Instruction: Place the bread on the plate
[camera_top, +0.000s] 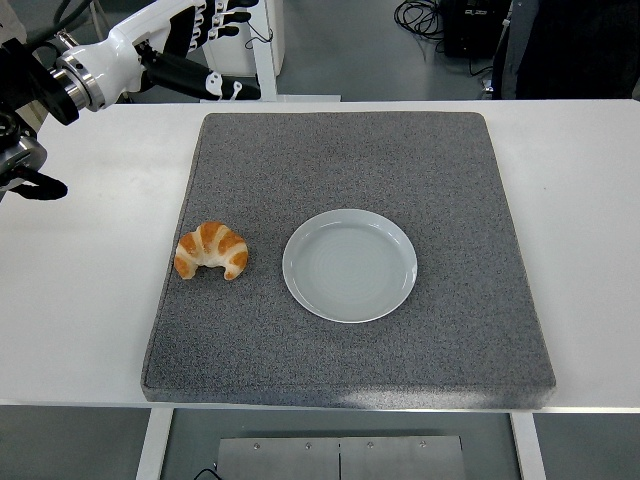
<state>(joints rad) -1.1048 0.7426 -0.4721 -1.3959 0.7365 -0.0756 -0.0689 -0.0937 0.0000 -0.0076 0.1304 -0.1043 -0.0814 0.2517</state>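
A golden croissant (211, 250) lies on the left part of a grey mat (350, 160). An empty pale blue plate (349, 264) sits on the mat just right of it, a small gap between them. My left hand (215, 45) is raised at the top left, above the table's far edge and well away from the croissant, its fingers spread and holding nothing. My right arm is out of view.
The mat covers most of the white table (85, 300). A white post (265, 50) and a person's dark clothing (570, 45) stand beyond the far edge.
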